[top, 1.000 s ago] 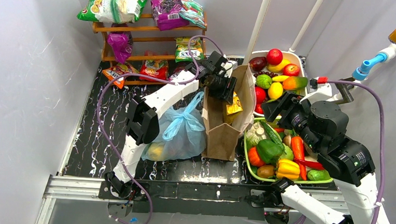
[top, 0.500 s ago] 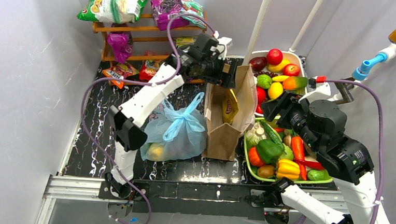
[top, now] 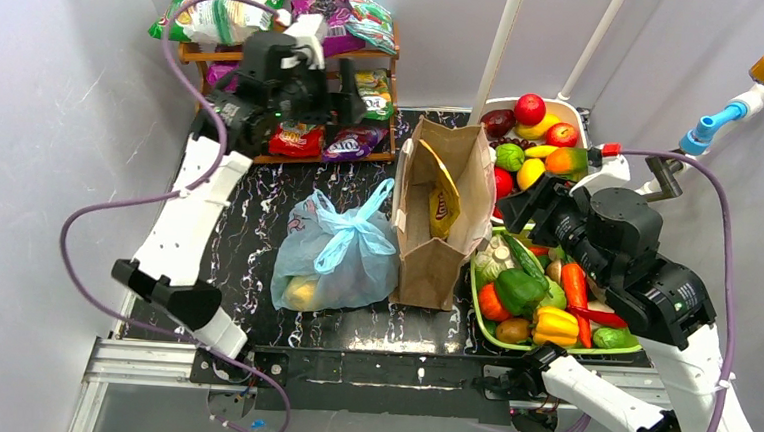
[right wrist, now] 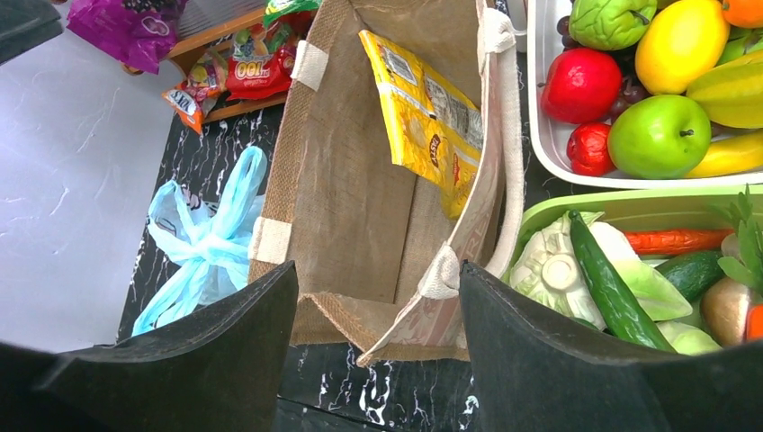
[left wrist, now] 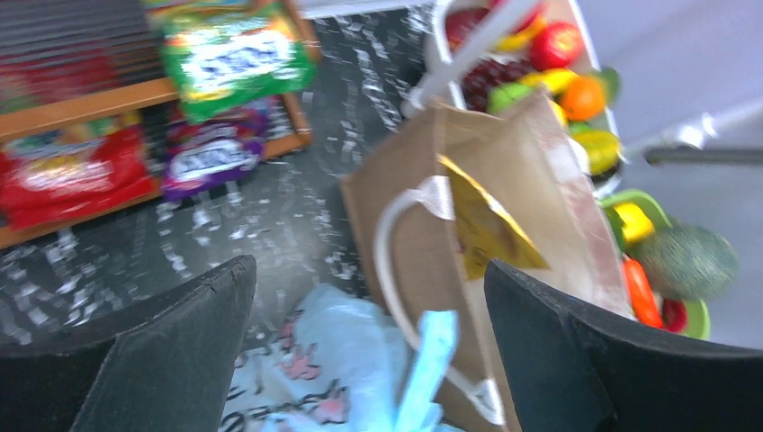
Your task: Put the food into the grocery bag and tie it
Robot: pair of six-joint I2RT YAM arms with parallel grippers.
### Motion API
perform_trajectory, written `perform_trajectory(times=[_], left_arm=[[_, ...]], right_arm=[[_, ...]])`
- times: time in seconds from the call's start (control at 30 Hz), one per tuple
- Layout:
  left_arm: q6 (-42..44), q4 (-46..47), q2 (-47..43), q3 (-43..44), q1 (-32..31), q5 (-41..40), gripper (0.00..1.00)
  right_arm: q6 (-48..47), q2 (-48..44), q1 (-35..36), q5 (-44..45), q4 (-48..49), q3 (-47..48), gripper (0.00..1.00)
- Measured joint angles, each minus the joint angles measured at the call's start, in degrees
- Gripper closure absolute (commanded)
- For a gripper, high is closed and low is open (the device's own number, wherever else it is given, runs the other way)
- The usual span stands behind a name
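**Grocery bag** (top: 337, 256): light-blue, translucent, with pink print. It sits on the black marbled tabletop (top: 253, 218), left of centre. Its two handles are knotted together on top. One yellow piece of food (top: 300, 291) shows through the lower left wall.

**Brown bag** (top: 443, 220): stands upright and open-mouthed, against the grocery bag's right side. A yellow snack packet (top: 445, 202) leans inside it.

**Food, loose:** a white tray (top: 577, 110) at far right holds a red apple (top: 530, 108) and other fruit. A green tray (top: 477, 307) nearer the arms holds a yellow pepper (top: 557, 325) and other vegetables.

**Left arm** (top: 189, 226): reaches up and away to the wooden rack (top: 207, 55) of snack packets at the far left.

**Left jaws:** spread wide, with nothing between them. In the blurred left wrist view the dark fingers (left wrist: 171, 351) frame the scene. The grocery bag (left wrist: 337, 378) shows low between them, on the tabletop well below and clear of both.

**Right arm** (top: 654, 283): raised over the trays.

**Right jaws:** parted and holding nothing. They hang just right of the brown bag's rim, above the inner end of the green tray. In the right wrist view the fingers (right wrist: 189, 360) bracket the brown bag's mouth. The grocery bag (right wrist: 202, 236) lies off to the left beyond that bag, apart from them.
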Motion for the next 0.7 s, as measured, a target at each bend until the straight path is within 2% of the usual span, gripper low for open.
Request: perform_trajectory(times=[0.27,0.7], left_arm=[[-1.44,3.78,-8.31,-11.43,13.94,0.39,0.02],[-0.48,11.69,-12.90,-23.37,27.34,4.55,0.02]], right_arm=[[0.09,0.96,0.00,-1.14,1.31,-0.07,0.27],[0.22,0.81,0.00,-1.90,2.32,-3.72,0.28]])
